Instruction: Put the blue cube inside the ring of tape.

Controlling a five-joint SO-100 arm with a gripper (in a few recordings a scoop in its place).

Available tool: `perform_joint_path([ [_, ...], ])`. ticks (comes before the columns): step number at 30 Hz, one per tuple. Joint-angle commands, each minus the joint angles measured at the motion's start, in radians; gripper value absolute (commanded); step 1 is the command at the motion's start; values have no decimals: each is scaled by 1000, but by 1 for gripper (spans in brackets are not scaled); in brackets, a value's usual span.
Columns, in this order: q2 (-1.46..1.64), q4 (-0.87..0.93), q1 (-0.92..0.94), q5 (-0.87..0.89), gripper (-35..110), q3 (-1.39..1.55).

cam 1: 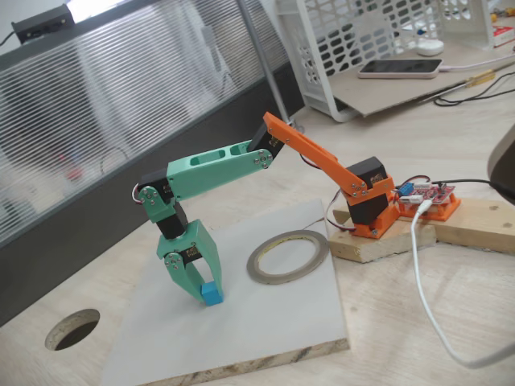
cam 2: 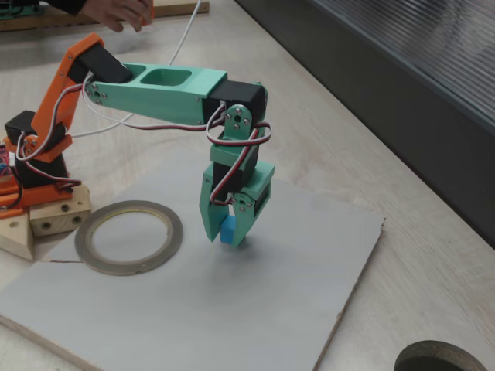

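The blue cube sits between the tips of my green gripper, which points straight down and is shut on it, at or just above the grey board. Whether the cube touches the board I cannot tell. The ring of tape lies flat on the same board with nothing inside it. In both fixed views the ring lies between the cube and the arm's base.
A round hole is cut in the wooden tabletop beyond the board's edge. The orange base stands on wooden blocks. A white cable runs past them. A person's hand shows at the top edge.
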Motion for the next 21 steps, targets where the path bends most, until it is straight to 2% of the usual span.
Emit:
perform_joint_path([
  [1,57,3,-6,6,14,14],
  [21,296,3,-3,6,14,190],
])
